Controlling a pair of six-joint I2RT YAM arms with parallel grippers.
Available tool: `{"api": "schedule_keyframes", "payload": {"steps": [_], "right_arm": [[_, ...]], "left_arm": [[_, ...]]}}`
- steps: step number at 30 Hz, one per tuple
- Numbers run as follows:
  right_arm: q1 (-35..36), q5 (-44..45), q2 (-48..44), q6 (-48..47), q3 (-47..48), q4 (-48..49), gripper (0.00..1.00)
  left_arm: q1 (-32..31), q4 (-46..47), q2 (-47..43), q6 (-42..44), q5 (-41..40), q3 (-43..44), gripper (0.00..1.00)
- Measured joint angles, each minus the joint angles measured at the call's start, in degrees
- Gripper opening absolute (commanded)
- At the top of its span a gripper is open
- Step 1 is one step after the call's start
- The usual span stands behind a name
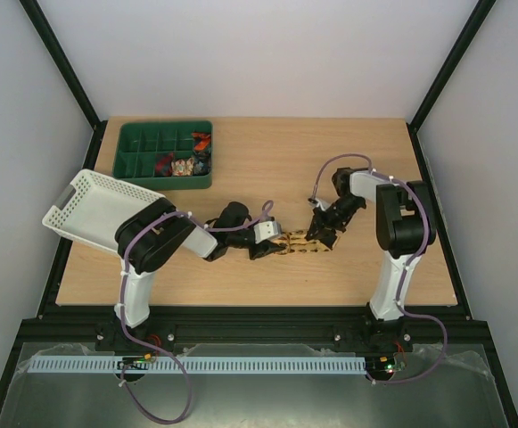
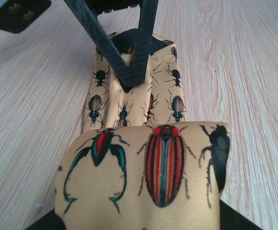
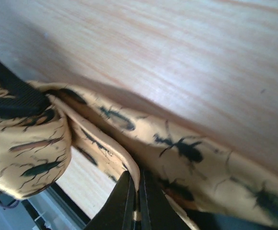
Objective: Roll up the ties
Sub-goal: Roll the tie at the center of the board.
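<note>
A tan-gold tie [image 1: 299, 242] printed with beetles lies on the wooden table between my two grippers. My left gripper [image 1: 266, 244] is shut on its rolled end. In the left wrist view that coil [image 2: 143, 177] fills the space between the jaws, and the flat strip [image 2: 129, 108] runs away from it. My right gripper [image 1: 322, 232] is shut on the other part of the strip. In the right wrist view its fingertips [image 3: 129, 201] pinch a folded edge of the tie [image 3: 186, 148], with the coil [image 3: 26, 148] at the left. The right gripper's black fingers [image 2: 129, 52] press on the strip in the left wrist view.
A green compartment tray [image 1: 143, 143] at the back left holds a few rolled ties [image 1: 185, 165]. A white slatted basket [image 1: 98, 207] sits tilted at the left edge, beside the left arm. Black frame posts stand at the table's corners.
</note>
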Motion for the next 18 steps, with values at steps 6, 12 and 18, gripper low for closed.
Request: {"api": "schedule_keyframes", "payload": {"steps": [6,12,18], "right_arm": [[0.1,1.2,1.6,0.0,-0.2,2.4,0.01],[0.1,1.3,0.3,-1.6,-2.2,4.3,0.01],[0.6,1.1,-1.0,-3.0,-4.1,6.1,0.01]], "left_arm": [[0.7,-0.1,-0.1,-2.9,1.2,0.1,0.19],[1.9,-0.8,-2.8,-7.1,2.3,0.2,0.19],[2.9,-1.9,-5.6,-9.6,2.8,-0.4,0.19]]}}
